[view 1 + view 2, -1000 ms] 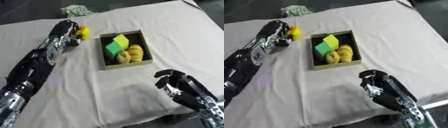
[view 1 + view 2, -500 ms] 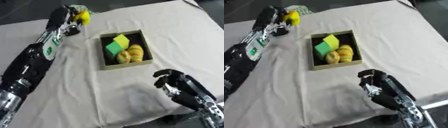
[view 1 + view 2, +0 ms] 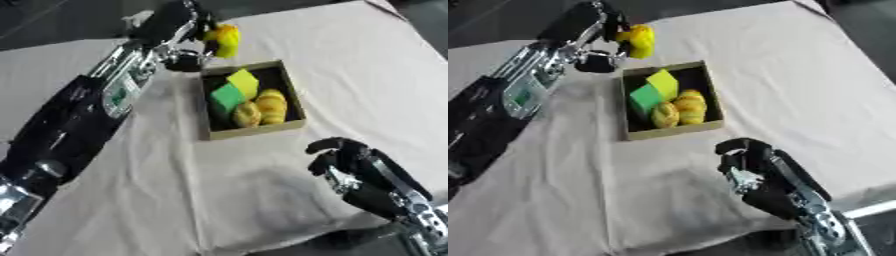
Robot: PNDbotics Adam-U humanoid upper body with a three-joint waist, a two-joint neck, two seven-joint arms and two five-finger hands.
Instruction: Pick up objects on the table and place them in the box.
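My left hand is raised above the far side of the table, shut on a yellow object that hangs just beyond the box's far rim. The low brown box sits mid-table and holds a green block, a yellow block and two yellow-orange rounded items. My right hand hovers near the table's front right edge with its fingers curled and nothing in them.
A pale wrinkled cloth covers the whole table. My long black left arm lies across the table's left half. The table's near edge drops off close to my right hand.
My left hand lifted the yellow object off the cloth and carried it right, up to the box's far edge. The right hand stayed where it was.
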